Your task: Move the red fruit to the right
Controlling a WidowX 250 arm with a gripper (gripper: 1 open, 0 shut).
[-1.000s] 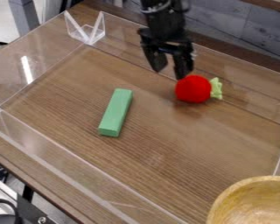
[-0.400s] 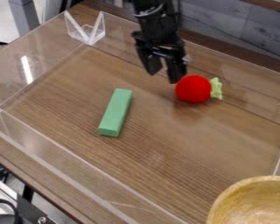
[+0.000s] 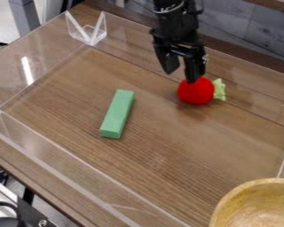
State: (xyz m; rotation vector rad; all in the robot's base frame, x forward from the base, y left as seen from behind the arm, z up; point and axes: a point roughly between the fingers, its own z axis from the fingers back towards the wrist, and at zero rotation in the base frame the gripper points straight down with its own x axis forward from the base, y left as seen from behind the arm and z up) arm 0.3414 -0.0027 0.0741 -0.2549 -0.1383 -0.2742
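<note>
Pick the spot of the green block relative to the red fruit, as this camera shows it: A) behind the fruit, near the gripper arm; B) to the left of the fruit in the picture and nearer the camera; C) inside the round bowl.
B: the green block lies left of and below the red fruit in the view.

A green block (image 3: 117, 114) lies on the wooden table (image 3: 59, 97), well apart from a tan bowl (image 3: 254, 209).
</note>
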